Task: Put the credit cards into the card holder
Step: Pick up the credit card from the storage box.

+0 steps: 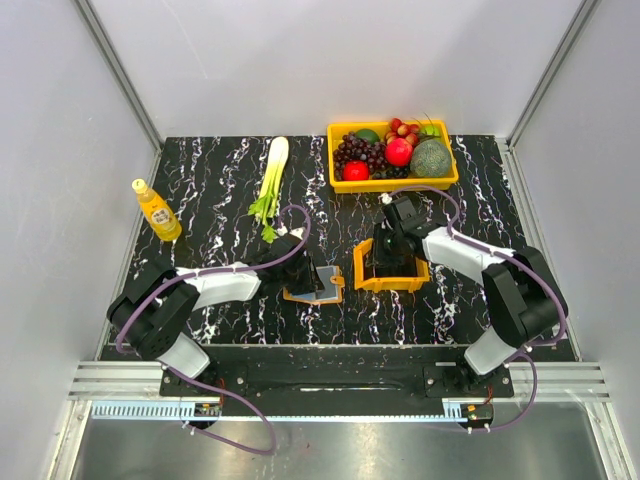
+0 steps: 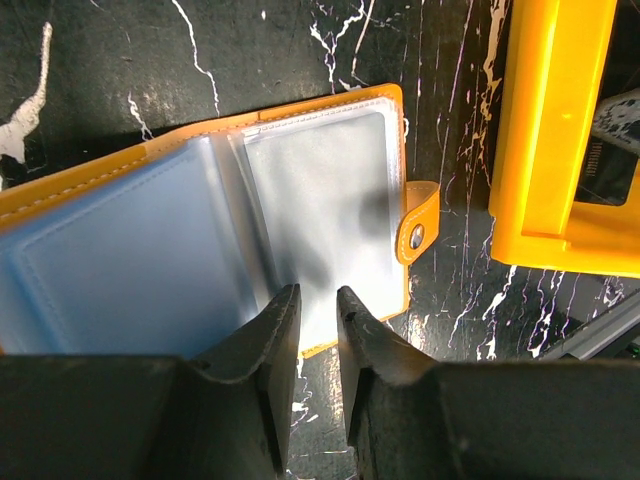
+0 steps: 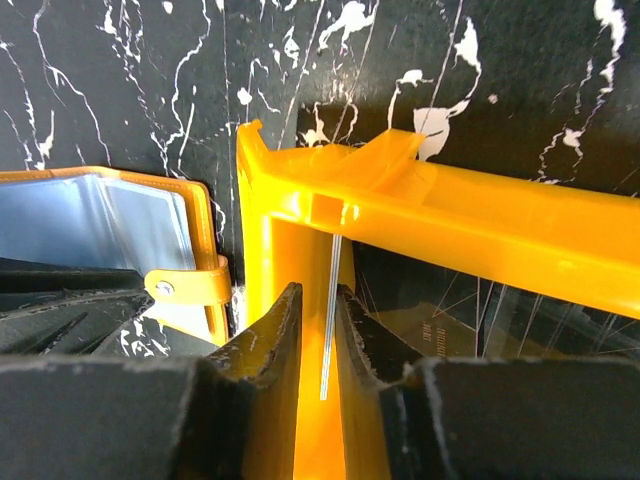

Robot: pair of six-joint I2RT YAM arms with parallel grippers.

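Observation:
The card holder (image 1: 328,288) (image 2: 320,200) (image 3: 100,220) lies open on the black marble table, orange, with clear sleeves showing and its snap tab to the right. My left gripper (image 1: 312,278) (image 2: 317,300) hovers at its near edge, jaws narrowly apart with nothing between them. My right gripper (image 1: 385,255) (image 3: 318,298) reaches into the corner of the small orange tray (image 1: 385,284) (image 2: 545,130) (image 3: 480,225). One credit card (image 3: 336,260) stands edge-on between its fingers. It sits close to the right finger, with a gap on the left. A dark flat sheet with small print (image 3: 450,335) lies on the tray floor.
A yellow basket (image 1: 446,180) of fruit stands at the back right. A green-and-white stalk vegetable (image 1: 272,175) lies at the back middle, and a yellow bottle (image 1: 157,210) at the left. The tray sits just right of the holder, a narrow strip of table between them.

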